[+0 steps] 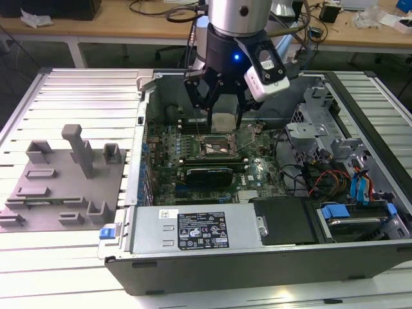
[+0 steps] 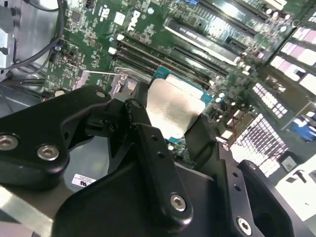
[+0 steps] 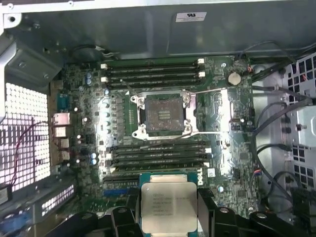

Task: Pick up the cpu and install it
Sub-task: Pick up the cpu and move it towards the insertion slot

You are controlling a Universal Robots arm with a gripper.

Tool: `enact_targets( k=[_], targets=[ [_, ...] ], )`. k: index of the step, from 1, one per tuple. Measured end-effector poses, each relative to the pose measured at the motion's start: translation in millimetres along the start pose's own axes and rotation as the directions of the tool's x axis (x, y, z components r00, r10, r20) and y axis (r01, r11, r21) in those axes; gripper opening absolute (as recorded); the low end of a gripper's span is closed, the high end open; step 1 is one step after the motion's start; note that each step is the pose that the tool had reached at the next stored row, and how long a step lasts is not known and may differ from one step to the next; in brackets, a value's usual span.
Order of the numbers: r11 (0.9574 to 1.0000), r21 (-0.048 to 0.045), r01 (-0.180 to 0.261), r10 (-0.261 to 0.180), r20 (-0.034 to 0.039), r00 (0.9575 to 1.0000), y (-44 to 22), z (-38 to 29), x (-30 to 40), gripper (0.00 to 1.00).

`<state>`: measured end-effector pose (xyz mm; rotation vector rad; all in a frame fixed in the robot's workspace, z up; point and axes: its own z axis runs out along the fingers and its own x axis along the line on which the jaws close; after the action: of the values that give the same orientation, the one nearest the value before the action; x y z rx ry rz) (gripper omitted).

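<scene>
Print on the power-supply label (image 1: pixel 201 233) is illegible.

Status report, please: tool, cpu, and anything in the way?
Tool shut on cpu. Cpu held above board, not yet in socket. Socket open and empty, path clear.

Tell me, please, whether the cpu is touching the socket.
Apart. In the first wrist view the socket lies empty; the end effector holds the cpu away from it.

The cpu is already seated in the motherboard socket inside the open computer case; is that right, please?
Not quite. The cpu is not seated: the pincer holds it above the motherboard, inside the open computer case. The first wrist view shows the socket empty.
</scene>
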<state>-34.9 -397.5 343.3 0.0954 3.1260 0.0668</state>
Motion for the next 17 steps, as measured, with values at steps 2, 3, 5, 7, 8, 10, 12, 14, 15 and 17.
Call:
enact_targets(
  k=[2,3,5,7,8,10,12,14,15,17],
  targets=[
    [1.0,-0.0012,0.0,0.0,-0.0001,1.0,3.2,1.7,-0.3,0.55],
    [1.0,-0.0027,0.0,0.0,-0.0002,1.0,6.5,3.4,-0.4,0.55],
    [1.0,-0.0045,0.0,0.0,-0.0003,1.0,12.9,6.5,-0.7,0.55],
    [1.0,-0.0055,0.0,0.0,-0.0004,1.0,20.1,10.1,-1.9,0.55],
    [1.0,-0.0059,0.0,0.0,-0.0004,1.0,22.8,12.2,-2.9,0.55],
    [1.0,-0.0064,0.0,0.0,-0.0004,1.0,25.3,14.8,-3.8,0.55],
    [1.0,-0.0066,0.001,-0.001,-0.0005,1.0,27.5,17.3,-4.0,0.55],
    [0.9999,-0.007,0.009,-0.009,-0.0005,1.0,31.3,20.6,-3.7,0.55],
    [0.9999,-0.0071,0.014,-0.014,0.0001,0.9999,32.6,21.4,-3.6,0.55],
    [0.9996,-0.0073,0.025,-0.025,0.0027,0.9997,35.6,23.2,-3.4,0.55]
  ],
)
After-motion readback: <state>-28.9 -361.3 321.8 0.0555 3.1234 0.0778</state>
